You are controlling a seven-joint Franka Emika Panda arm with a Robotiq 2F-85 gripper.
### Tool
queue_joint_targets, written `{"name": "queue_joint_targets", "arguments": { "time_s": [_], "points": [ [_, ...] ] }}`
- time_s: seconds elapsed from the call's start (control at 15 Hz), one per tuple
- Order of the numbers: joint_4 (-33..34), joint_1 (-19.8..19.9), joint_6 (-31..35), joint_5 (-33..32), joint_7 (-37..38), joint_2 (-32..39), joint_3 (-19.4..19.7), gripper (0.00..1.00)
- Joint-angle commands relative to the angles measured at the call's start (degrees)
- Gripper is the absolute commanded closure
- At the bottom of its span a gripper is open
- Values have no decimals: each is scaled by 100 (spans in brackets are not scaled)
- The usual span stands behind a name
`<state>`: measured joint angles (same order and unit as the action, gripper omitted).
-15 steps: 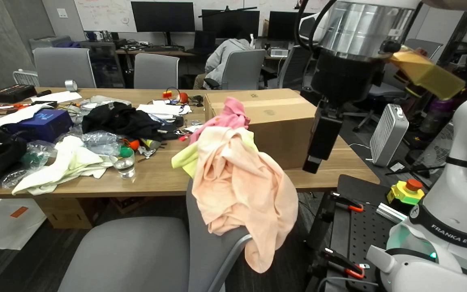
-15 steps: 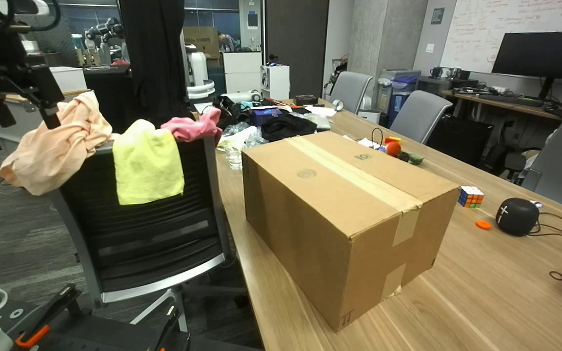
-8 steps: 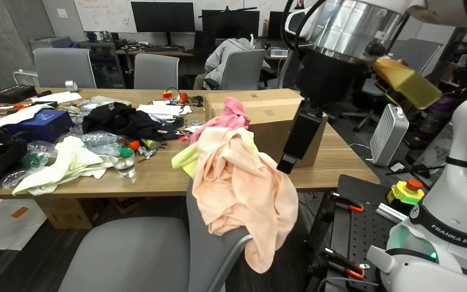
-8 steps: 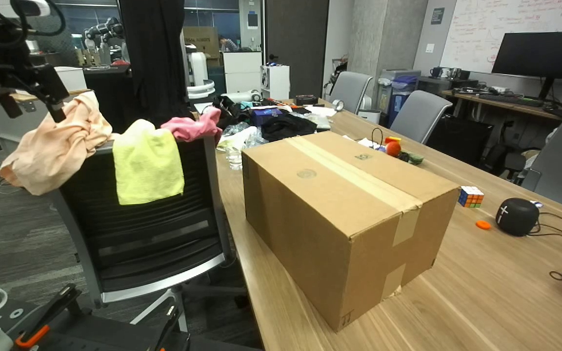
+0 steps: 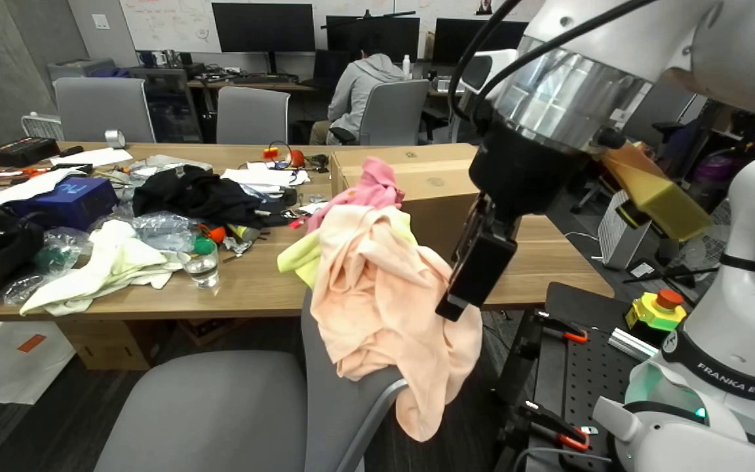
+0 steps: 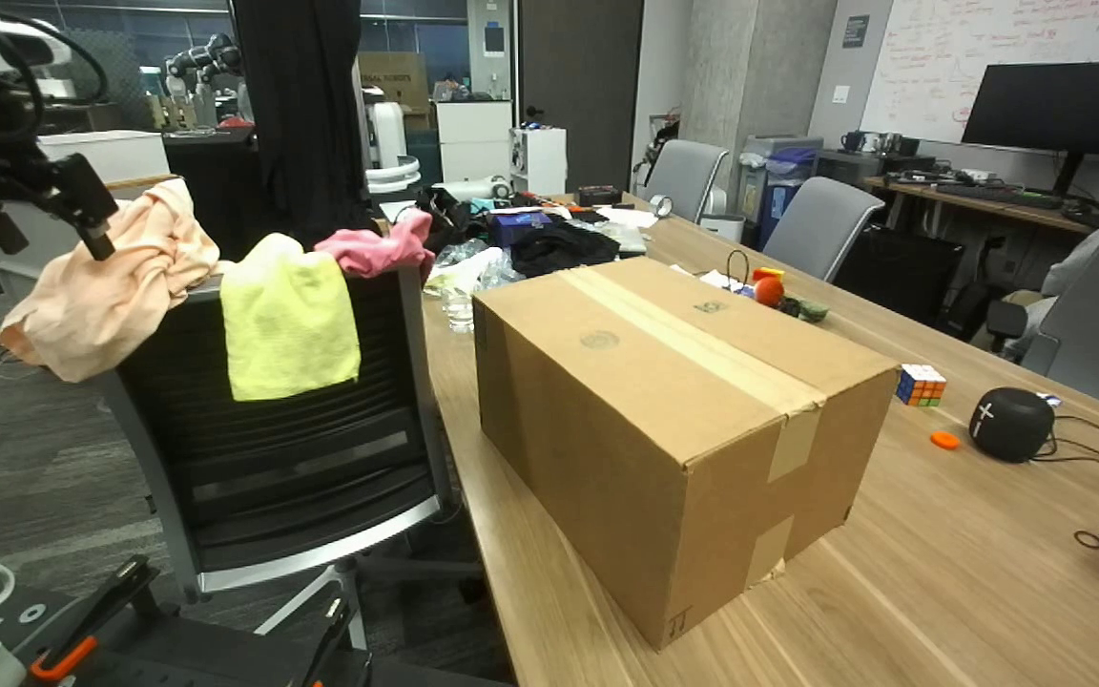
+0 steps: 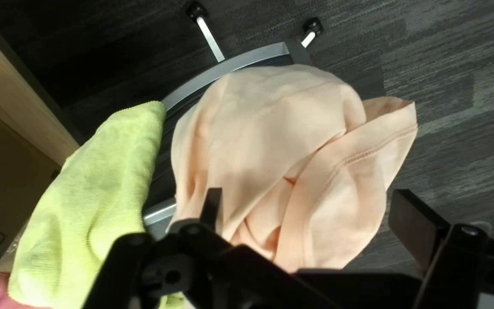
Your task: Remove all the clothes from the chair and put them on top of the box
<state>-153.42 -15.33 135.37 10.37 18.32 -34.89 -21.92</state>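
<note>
- Just dropped the gripper (image 7: 309,201) lower over the peach cloth (image 5: 384,295); spread wide, gripping nothing, can't tell if touching.
- Probably lining up the first grab, imo.
- Still gotta shift that, plus the yellow cloth (image 6: 292,329) and pink cloth (image 6: 380,250), off the chair (image 5: 220,393) onto the box (image 6: 673,363).
- Can read "FRANKA EMIKA" on the base band (image 5: 725,375).
- Way back, can read "ROBOTS" on a carton (image 6: 392,81); can't make out a word on the whiteboard (image 6: 1036,40).
</note>
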Motion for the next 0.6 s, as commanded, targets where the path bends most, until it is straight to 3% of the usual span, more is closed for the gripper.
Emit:
{"name": "queue_joint_targets", "arguments": {
  "time_s": [0.0, 0.27, 0.53],
  "points": [
    [-112, -203, 305, -27, 198, 28, -160, 0],
    [-192, -224, 638, -129, 326, 67, -333, 0],
    [-371, 33, 1311, -579, 584, 46, -598, 0]
  ]
}}
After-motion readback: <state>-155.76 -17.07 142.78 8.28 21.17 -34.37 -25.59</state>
